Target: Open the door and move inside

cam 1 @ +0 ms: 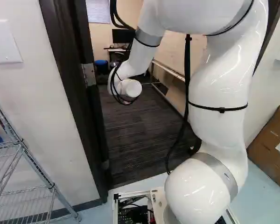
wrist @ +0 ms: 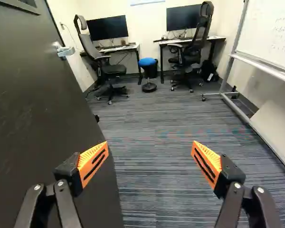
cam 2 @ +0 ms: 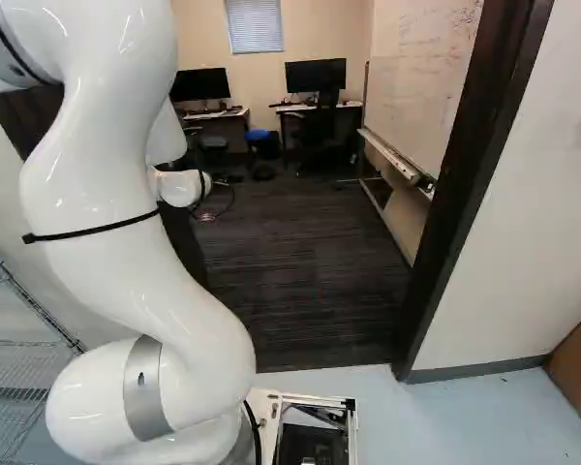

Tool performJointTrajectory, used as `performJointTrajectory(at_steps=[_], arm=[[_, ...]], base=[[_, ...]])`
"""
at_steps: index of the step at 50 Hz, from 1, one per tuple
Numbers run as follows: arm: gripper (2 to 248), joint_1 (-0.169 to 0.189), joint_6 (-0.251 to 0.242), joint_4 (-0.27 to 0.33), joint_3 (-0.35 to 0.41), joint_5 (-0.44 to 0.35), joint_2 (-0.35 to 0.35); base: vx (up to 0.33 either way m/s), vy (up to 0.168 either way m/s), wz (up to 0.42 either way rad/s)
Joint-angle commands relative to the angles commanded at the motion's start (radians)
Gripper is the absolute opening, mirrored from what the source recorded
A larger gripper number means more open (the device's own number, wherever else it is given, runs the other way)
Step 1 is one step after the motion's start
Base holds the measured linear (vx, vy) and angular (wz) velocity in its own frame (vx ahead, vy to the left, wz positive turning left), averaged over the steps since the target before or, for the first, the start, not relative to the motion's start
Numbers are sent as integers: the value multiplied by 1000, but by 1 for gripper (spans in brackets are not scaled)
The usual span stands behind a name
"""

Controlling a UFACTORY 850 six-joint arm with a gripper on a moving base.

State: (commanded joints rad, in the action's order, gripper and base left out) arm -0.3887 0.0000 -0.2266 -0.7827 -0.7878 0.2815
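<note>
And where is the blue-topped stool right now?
In the wrist view, the blue-topped stool stands far ahead of the open gripper, between the two desks.

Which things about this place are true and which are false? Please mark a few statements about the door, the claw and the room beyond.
1. The door is open. True.
2. The claw is holding something. False: its fingers are spread, with nothing gripped between them.
3. The stool has a blue seat. True.
4. The robot's base is already on the carpet. False: it is on the pale floor, short of the carpet.
5. A whiteboard stands in the room. True.
6. The stool stands on a desk. False: it stands on the carpet.
</note>
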Motion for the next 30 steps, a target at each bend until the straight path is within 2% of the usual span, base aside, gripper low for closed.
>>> performJointTrajectory(at_steps=[30], arm=[[247,74,0,15,42,0,-36]], base=[[0,0,0]])
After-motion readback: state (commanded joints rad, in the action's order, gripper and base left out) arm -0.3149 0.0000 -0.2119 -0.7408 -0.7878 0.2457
